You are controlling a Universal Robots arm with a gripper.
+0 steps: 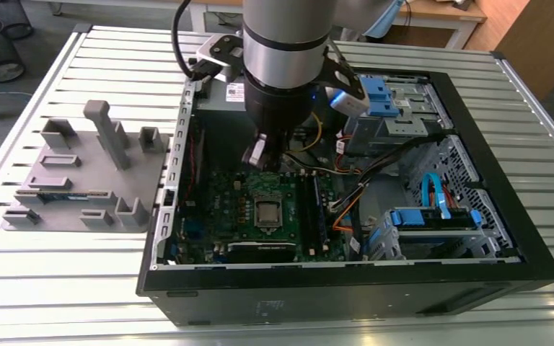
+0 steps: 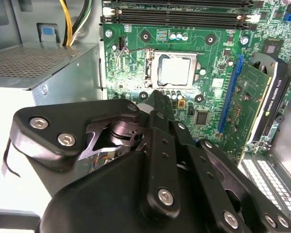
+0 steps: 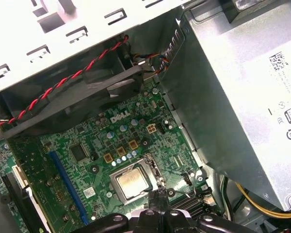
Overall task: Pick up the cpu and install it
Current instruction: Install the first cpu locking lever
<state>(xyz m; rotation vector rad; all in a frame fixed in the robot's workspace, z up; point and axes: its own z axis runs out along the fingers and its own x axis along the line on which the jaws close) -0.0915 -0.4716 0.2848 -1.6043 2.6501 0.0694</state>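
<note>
- One cpu (image 2: 175,71) is in sight. It lies flat inside the socket frame (image 2: 152,63) in the middle of the motherboard (image 2: 131,43), silvery top facing up. Whether it is fully seated, or the frame latched, I cannot tell.
- The pincer (image 2: 156,97) hangs inside the computer case (image 1: 508,245), its tip well above the level of the socket. It has no hold of the chip. It is shut, with nothing in it.
- The chief risk, to my mind, is a chip sitting slightly askew. A downward press from the pincer would then bend the socket's fine contacts or chip the thin pale rim.
- A sideways nudge from the tip, once down at the frame, could lift one corner of the chip out of its seat.
- Small amber capacitors (image 3: 120,151) crowd the board beside the socket, and a drifting tip could knock them.
- The grey power supply (image 3: 242,87) stands close on one side and the graphics card (image 2: 262,92) on the other. The bulky linkage has little room, and a wide swing could strike either.
- The twisted red-and-black cable (image 3: 63,82) runs along the case wall, where it could snag on the arm.
</note>
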